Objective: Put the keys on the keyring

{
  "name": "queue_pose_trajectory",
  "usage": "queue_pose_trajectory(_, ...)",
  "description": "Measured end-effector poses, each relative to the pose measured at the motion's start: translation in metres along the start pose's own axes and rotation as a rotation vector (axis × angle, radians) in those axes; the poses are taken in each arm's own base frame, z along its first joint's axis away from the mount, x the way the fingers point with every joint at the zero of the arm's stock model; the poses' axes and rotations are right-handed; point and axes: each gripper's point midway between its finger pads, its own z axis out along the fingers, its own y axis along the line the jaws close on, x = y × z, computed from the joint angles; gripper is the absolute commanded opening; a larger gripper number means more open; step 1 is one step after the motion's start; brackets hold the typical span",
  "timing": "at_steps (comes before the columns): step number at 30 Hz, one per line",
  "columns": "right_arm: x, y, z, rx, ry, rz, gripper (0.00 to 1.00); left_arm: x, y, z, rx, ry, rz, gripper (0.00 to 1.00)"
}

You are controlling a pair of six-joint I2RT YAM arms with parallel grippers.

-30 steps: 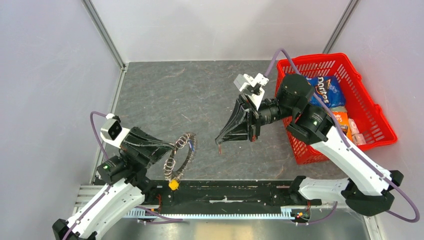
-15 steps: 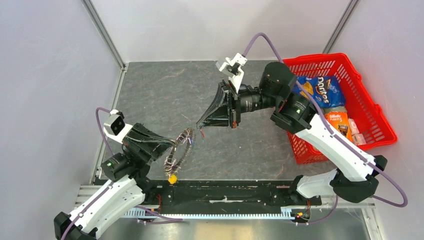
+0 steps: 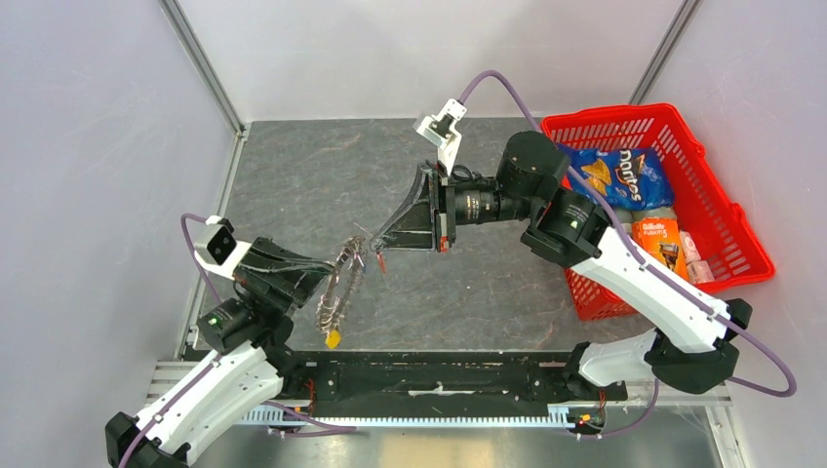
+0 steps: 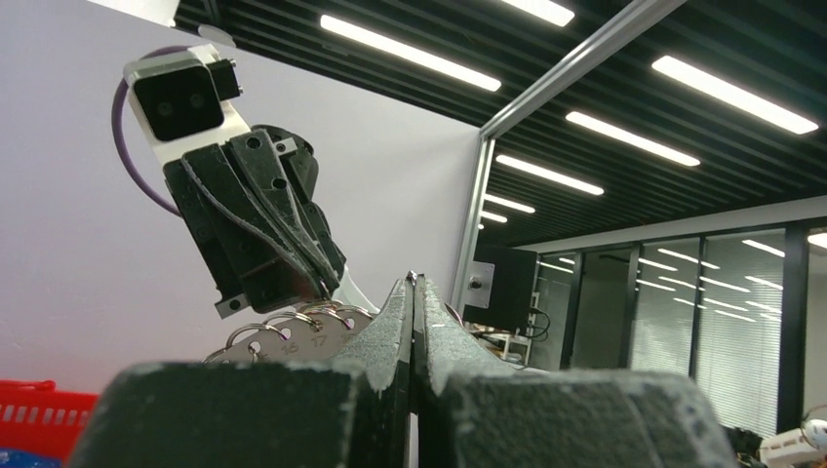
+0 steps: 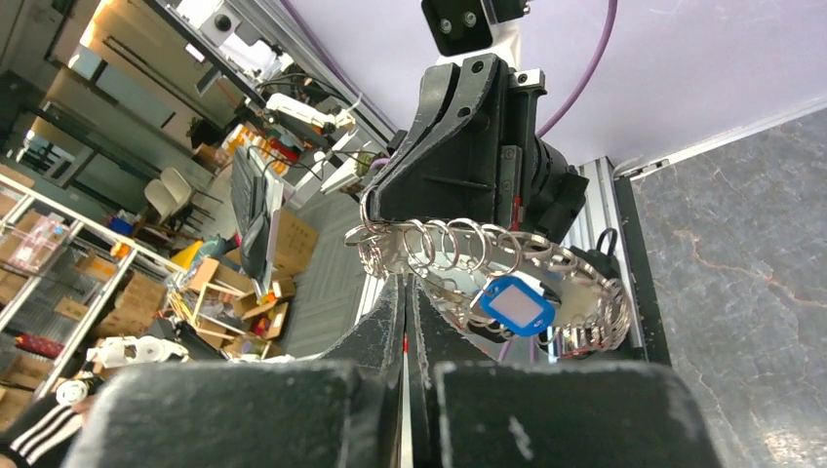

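The left gripper [image 3: 322, 280] is clamped tight on the keyring [image 3: 343, 283], holding it off the table and nearly edge-on to the top camera – a yellow tag [image 3: 334, 338] hangs from its low end, and a blue tag [image 5: 515, 304] shows in the right wrist view. Just right of the ring's top, the right gripper [image 3: 374, 242] is pinched closed on a key [image 3: 381, 261] with a red tag. A second ago that gripper was well apart from the ring – it has swung left, almost to it
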Motion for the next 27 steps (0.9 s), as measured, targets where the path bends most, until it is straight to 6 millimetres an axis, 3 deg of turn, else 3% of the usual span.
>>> queue_pose_trajectory(12, -0.002, 0.002, 0.012, -0.046, -0.056, 0.162, 0.0, -0.007, 0.019, 0.003, -0.039, -0.06, 0.012, 0.02)
queue_pose_trajectory(27, -0.016, -0.014, 0.031, -0.057, -0.187, 0.306, 0.0, -0.015, 0.012, 0.005, -0.003, -0.1, 0.032, 0.02)
